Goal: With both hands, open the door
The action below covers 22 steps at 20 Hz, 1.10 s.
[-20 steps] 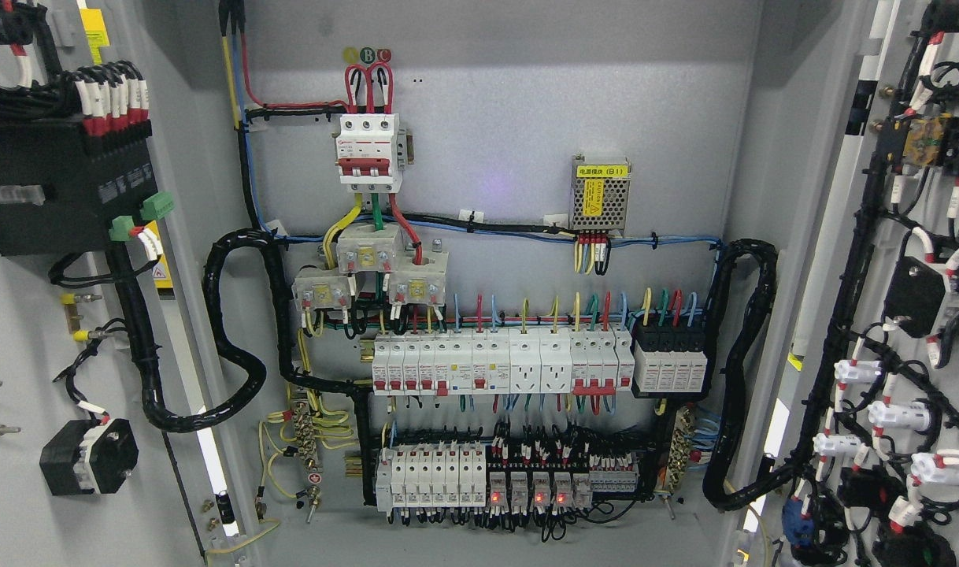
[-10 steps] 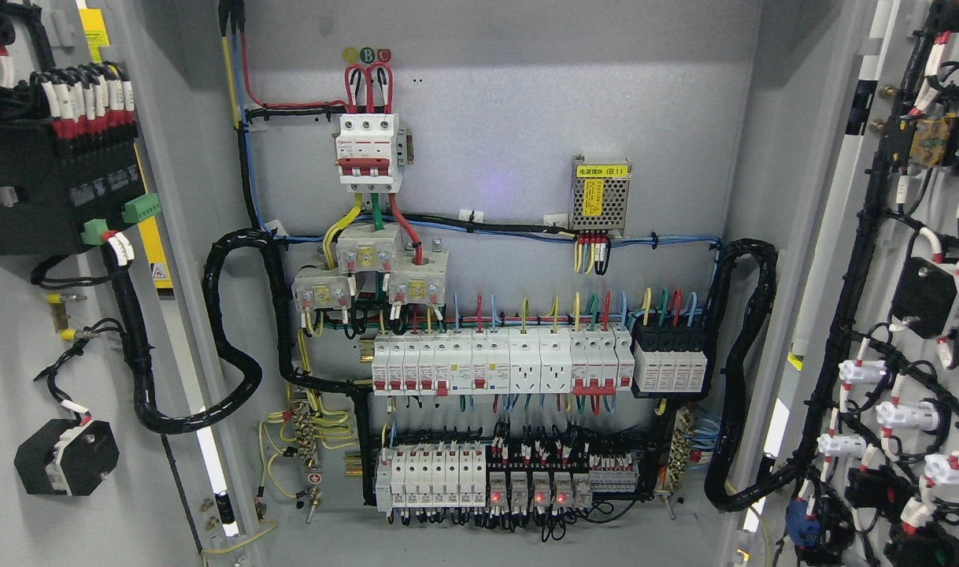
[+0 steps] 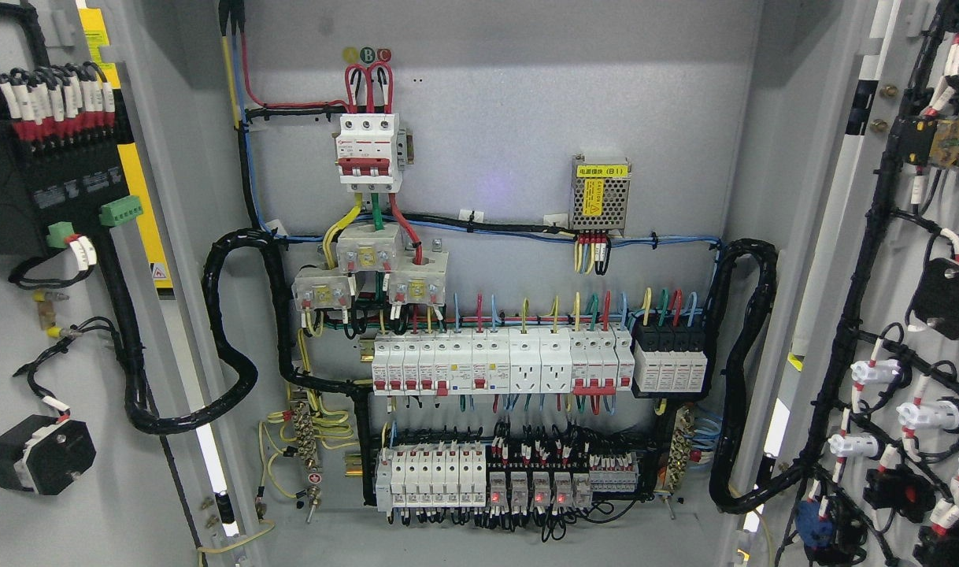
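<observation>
Neither of my hands shows in the head view, so I cannot tell how my fingers stand. Both doors hang open. The left door [image 3: 31, 331] fills the picture's left edge, its inner face toward me, carrying a black block [image 3: 42, 205] with red-and-white wire ends along its top and a small black switch [image 3: 40, 454] lower down. The right door [image 3: 912, 315] fills the right edge, strung with black cable and white plugs. Between them the cabinet [image 3: 511, 102] stands exposed: a red-handled main breaker [image 3: 368, 151] high up, a small meshed supply [image 3: 600, 193] to its right, a row of white breakers [image 3: 501, 361] in the middle, and a lower row [image 3: 479, 476] with small red lights. Thick black cable loops [image 3: 231, 331] run down both sides.
</observation>
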Motion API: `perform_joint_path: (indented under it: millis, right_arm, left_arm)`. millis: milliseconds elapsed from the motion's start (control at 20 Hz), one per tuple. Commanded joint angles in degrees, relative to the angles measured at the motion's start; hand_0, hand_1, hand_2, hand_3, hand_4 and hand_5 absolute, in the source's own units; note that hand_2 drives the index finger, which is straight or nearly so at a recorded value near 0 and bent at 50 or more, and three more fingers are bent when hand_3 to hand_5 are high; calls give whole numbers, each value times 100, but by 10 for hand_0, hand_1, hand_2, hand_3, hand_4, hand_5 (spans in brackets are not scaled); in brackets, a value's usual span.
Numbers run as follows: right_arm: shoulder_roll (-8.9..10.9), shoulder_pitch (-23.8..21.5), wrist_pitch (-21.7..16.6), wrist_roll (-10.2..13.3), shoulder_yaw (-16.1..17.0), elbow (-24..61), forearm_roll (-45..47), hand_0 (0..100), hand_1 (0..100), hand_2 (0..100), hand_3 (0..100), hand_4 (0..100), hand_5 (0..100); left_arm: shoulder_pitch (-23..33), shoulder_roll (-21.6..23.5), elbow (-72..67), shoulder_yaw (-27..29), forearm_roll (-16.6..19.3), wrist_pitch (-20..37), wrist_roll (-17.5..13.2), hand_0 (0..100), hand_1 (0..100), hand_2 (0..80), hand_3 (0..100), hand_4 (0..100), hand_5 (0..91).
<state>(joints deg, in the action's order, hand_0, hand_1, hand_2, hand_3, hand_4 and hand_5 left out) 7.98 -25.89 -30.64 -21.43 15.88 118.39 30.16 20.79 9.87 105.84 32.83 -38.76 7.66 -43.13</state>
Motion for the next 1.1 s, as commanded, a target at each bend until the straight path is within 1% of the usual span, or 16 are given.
perform_joint_path:
  millis: [0, 100, 200, 351, 601, 701, 751, 901, 1001, 1052]
  right_arm:
    - [239, -101, -57, -10, 468, -62, 297, 0, 500, 40, 0, 0, 0]
    - [248, -119, -57, -10, 556, -97, 307, 0, 500, 40, 0, 0, 0]
    - [266, -119, -57, -10, 565, -106, 315, 0, 500, 40, 0, 0, 0]
    - [362, -119, -65, -1, 697, -167, 324, 0, 500, 40, 0, 0, 0]
    - [468, -127, -65, -1, 759, -281, 649, 0, 500, 40, 0, 0, 0]
    - [494, -127, -65, -1, 803, -317, 676, 0, 500, 40, 0, 0, 0]
    - [503, -127, -65, -1, 812, -326, 676, 0, 500, 40, 0, 0, 0]
    - [538, -119, -65, -1, 812, -387, 684, 0, 500, 40, 0, 0, 0]
    - [661, -119, -65, 7, 882, -422, 684, 0, 500, 40, 0, 0, 0]
    - [679, -110, -65, 8, 882, -457, 684, 0, 500, 40, 0, 0, 0]
  left_arm:
    - [-75, 243, -520, 549, -246, -19, -11, 120, 556, 0, 0, 0, 0]
    - [-136, 313, -608, 558, -255, -28, -11, 120, 556, 0, 0, 0, 0]
    - [-207, 418, -766, 566, -281, -36, -11, 120, 556, 0, 0, 0, 0]
    - [-304, 471, -933, 558, -316, -36, -11, 120, 556, 0, 0, 0, 0]
    - [-444, 726, -1197, 558, -316, -36, -11, 120, 556, 0, 0, 0, 0]
    - [-471, 823, -1215, 558, -316, -124, -11, 120, 556, 0, 0, 0, 0]
    - [-480, 832, -1224, 558, -325, -255, -11, 120, 556, 0, 0, 0, 0]
    - [-524, 849, -1285, 558, -465, -379, -11, 120, 556, 0, 0, 0, 0]
    - [-532, 919, -1408, 558, -588, -388, -11, 120, 556, 0, 0, 0, 0]
    - [-550, 989, -1486, 558, -615, -388, -11, 120, 556, 0, 0, 0, 0]
